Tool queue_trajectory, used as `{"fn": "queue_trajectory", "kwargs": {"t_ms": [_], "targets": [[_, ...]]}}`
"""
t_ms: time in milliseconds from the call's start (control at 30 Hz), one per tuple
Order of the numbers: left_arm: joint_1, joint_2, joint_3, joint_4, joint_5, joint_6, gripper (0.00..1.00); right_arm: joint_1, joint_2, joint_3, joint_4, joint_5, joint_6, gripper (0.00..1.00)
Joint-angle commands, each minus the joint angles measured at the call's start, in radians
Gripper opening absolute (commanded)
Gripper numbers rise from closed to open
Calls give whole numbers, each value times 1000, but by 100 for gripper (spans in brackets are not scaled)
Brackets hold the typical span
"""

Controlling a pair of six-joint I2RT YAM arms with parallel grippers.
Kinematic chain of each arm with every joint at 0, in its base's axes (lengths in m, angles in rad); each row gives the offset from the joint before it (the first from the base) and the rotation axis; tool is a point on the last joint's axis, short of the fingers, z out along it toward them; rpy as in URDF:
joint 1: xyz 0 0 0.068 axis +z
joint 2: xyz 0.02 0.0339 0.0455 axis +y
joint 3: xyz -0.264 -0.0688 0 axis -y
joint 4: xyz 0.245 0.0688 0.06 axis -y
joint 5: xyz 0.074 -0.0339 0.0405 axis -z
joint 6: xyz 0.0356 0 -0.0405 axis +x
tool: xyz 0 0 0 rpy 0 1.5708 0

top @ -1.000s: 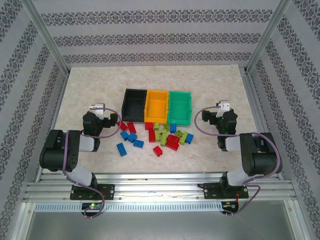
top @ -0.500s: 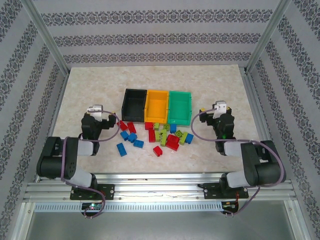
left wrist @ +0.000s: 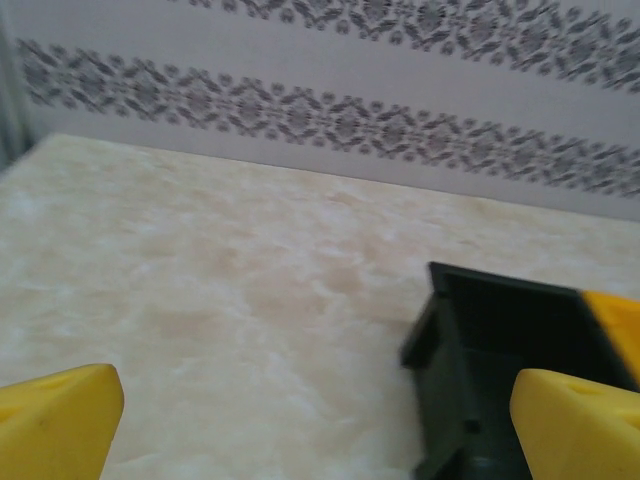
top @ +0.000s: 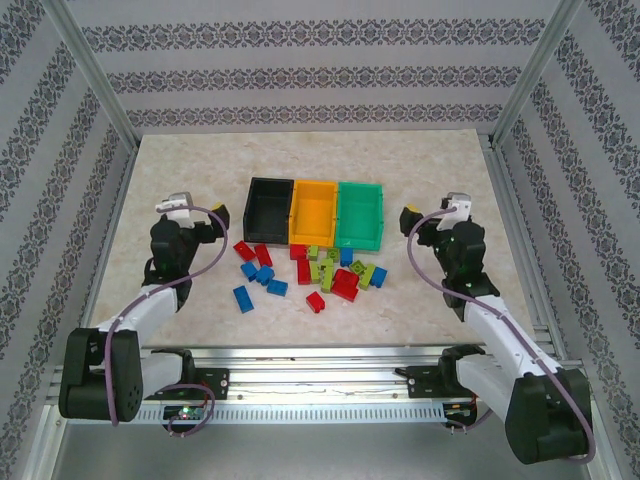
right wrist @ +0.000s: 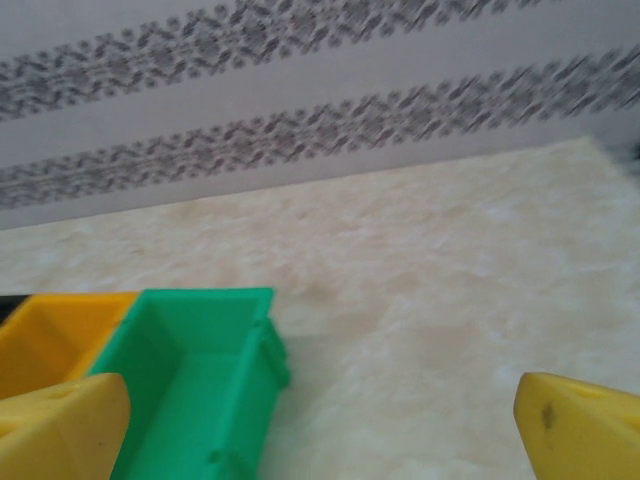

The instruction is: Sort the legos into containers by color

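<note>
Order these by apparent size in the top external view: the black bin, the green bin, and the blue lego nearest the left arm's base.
1. Black bin and green bin: they look alike, so I do not rank them.
2. Blue lego: far smaller.

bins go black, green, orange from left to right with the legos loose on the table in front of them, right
Not quite. The top external view shows black bin, orange bin, green bin from left to right, with orange in the middle. The legos do lie loose on the table in front of them.
</note>
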Motion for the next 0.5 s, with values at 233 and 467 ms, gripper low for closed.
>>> {"fn": "queue_trajectory", "kwargs": {"t_ms": [233, 467], "targets": [[-7, 87, 7, -172, 259, -293, 99, 165, 137, 78, -597, -287, 301, 77], [-11, 145, -50, -61, 318, -337, 100, 305, 263, 168, -759, -82, 284, 64]]}}
